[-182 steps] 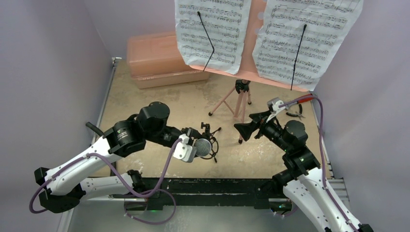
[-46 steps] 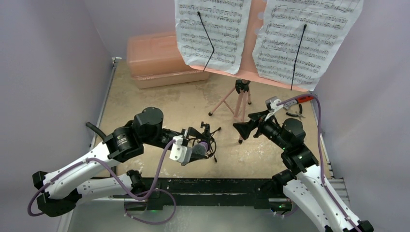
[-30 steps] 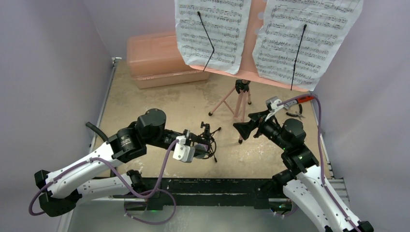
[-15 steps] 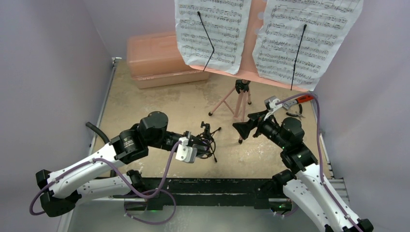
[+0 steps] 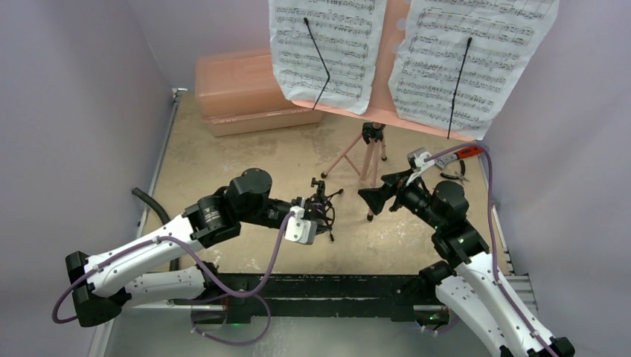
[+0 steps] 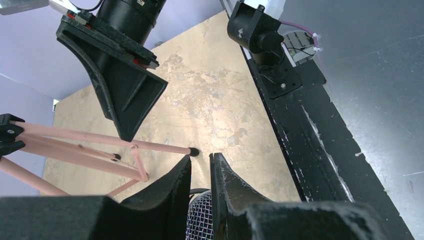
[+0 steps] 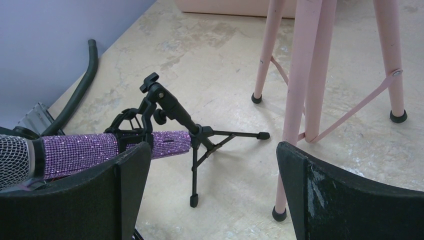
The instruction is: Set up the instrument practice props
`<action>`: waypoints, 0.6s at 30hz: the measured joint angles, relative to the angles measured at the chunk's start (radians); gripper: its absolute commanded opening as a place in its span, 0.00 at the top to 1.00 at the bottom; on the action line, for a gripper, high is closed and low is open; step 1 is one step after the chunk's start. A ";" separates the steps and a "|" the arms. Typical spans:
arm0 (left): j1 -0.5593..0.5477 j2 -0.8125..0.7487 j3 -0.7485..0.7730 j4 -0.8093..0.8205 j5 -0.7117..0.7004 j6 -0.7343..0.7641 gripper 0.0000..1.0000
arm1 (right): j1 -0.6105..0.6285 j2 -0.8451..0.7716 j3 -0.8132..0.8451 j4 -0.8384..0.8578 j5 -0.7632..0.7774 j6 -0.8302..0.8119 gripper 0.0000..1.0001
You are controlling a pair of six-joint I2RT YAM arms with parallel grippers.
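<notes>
While the right gripper (image 5: 372, 199) hangs with its jaws spread wide and empty beside the pink legs of the music stand (image 5: 379, 89), the left gripper (image 6: 200, 159) sits low at the small black mic stand (image 7: 175, 112), jaws drawn to a thin slit. The mesh head of the purple glitter microphone (image 7: 100, 150) shows through that slit near their base; whether they pinch it I cannot tell. The microphone lies level, its body passing through the clip atop the mic stand, head toward the left arm. That mic stand stands on the worktop (image 5: 245, 156), just in front of the music stand's legs, between the two grippers. Two white sheet-music pages (image 5: 324, 44) rest on the music stand, each under a black wire arm. A salmon-pink case (image 5: 238, 85) lies far left.
</notes>
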 measured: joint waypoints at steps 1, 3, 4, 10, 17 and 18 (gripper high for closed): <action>0.000 0.005 0.003 0.002 0.000 0.000 0.81 | 0.000 -0.001 0.000 0.000 0.000 0.000 0.02; 0.000 0.012 0.008 0.003 -0.002 0.000 0.81 | 0.000 -0.001 0.000 0.000 0.000 0.000 0.02; 0.000 0.010 0.010 0.001 -0.005 0.000 0.81 | 0.000 -0.001 0.000 0.000 0.000 0.000 0.02; 0.000 -0.022 0.014 -0.024 -0.046 -0.006 0.81 | 0.000 -0.001 0.000 0.000 0.000 0.000 0.02; 0.006 -0.087 0.014 -0.046 -0.070 -0.039 0.83 | 0.000 0.000 0.000 0.000 0.000 0.000 0.02; 0.006 -0.097 0.014 -0.048 -0.071 -0.043 0.83 | 0.000 0.000 0.000 0.000 0.000 0.000 0.02</action>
